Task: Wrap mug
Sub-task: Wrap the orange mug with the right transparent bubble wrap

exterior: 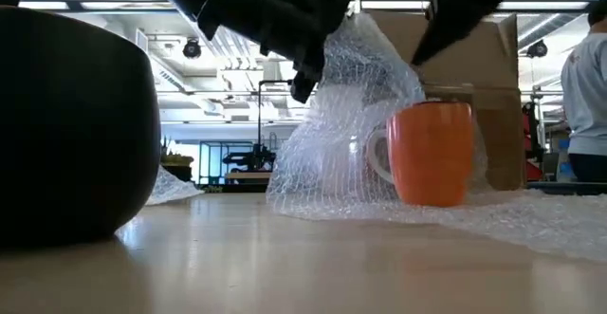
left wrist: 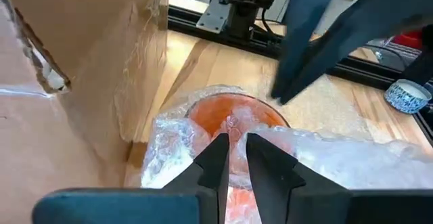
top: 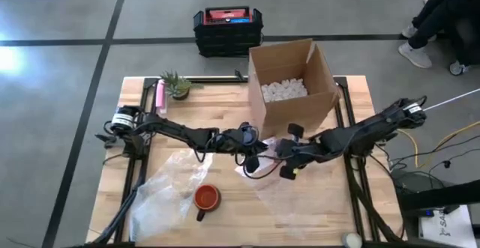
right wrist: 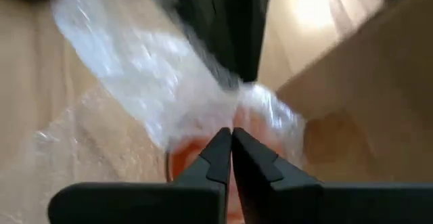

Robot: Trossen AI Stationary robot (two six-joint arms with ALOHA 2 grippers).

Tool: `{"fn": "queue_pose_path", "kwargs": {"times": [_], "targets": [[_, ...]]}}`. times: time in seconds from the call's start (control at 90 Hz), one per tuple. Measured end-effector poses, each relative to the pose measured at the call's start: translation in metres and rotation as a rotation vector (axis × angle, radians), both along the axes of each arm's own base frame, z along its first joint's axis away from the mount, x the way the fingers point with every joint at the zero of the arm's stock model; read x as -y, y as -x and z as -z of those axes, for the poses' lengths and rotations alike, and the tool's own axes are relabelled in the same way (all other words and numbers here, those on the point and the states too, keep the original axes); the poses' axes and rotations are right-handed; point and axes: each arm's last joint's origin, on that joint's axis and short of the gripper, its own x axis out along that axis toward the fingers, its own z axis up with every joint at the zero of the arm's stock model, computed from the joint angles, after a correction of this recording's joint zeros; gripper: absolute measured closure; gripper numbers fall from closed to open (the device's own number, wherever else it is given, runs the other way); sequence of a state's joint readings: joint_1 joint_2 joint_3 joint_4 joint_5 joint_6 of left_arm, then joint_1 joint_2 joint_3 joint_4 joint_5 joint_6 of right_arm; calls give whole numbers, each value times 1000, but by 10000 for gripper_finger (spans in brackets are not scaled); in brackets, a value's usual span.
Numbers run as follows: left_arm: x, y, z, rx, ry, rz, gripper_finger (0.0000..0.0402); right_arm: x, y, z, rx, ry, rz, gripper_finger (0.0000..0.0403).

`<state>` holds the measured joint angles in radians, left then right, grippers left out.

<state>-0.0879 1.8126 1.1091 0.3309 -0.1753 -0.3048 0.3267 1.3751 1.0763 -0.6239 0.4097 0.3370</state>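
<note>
Where the two grippers meet, just below the cardboard box [top: 292,83] at the middle of the high view, the arms themselves cover whatever lies under them. The wrist views show it: an orange mug [left wrist: 233,119] under a crumpled sheet of bubble wrap [left wrist: 318,149], its outline blurred by the plastic. A separate orange mug [top: 207,197] stands uncovered at the lower centre-left of the table [top: 330,210], beside another sheet and well apart from both grippers. In the low view an orange mug shows with wrap heaped up behind it, and it is the one under the grippers. A large dark round object [exterior: 66,124] fills the left of that frame, cut off at the edge and not identifiable, and a person [exterior: 583,96] is cropped at the right edge. The left arm stretches from the left side of the table to its centre. Its left gripper [left wrist: 235,139] points down over the covered mug, fingers drawn close together but not pinching wrap. The right arm reaches in from the right, and its right gripper [right wrist: 232,132] has its fingertips meeting above the same mug. That view is too smeared to tell whether plastic is caught between them.
</note>
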Motion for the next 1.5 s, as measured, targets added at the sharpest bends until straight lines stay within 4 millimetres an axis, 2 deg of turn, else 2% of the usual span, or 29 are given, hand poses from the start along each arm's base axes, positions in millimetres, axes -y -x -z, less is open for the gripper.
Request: {"fn": "queue_pose_path", "kwargs": {"times": [0.122, 0.389, 0.511, 0.711, 0.878, 1.0, 1.122, 1.2, 1.411, 1.5], "targets": [[0, 0, -1, 4, 0, 0, 364, -3, -8, 5, 52, -51, -84, 403], [0, -1, -3, 21, 2, 1, 361, 28, -3, 57, -117, -24, 55, 403], [0, -1, -3, 21, 2, 1, 360, 37, 0, 64, -146, -60, 93, 403], [2, 1, -4, 1, 20, 44, 364, 37, 4, 79, -191, -164, 44, 403], [2, 13, -2, -142, 48, 43, 365, 36, 0, 83, -179, -162, 26, 403], [0, 17, 4, -213, 13, -35, 365, 36, -2, 84, -181, -149, 2, 403], [-3, 13, 15, -216, -13, -88, 365, 35, -3, 86, -186, -147, -14, 403], [-1, 8, 24, -200, 24, -50, 365, 34, -5, 86, -178, -153, -57, 403], [28, -2, 44, -214, 169, 26, 365, 30, -9, 84, -139, -154, -175, 403], [42, -2, 46, -219, 193, 46, 365, 29, -12, 83, -117, -163, -186, 403]]}}
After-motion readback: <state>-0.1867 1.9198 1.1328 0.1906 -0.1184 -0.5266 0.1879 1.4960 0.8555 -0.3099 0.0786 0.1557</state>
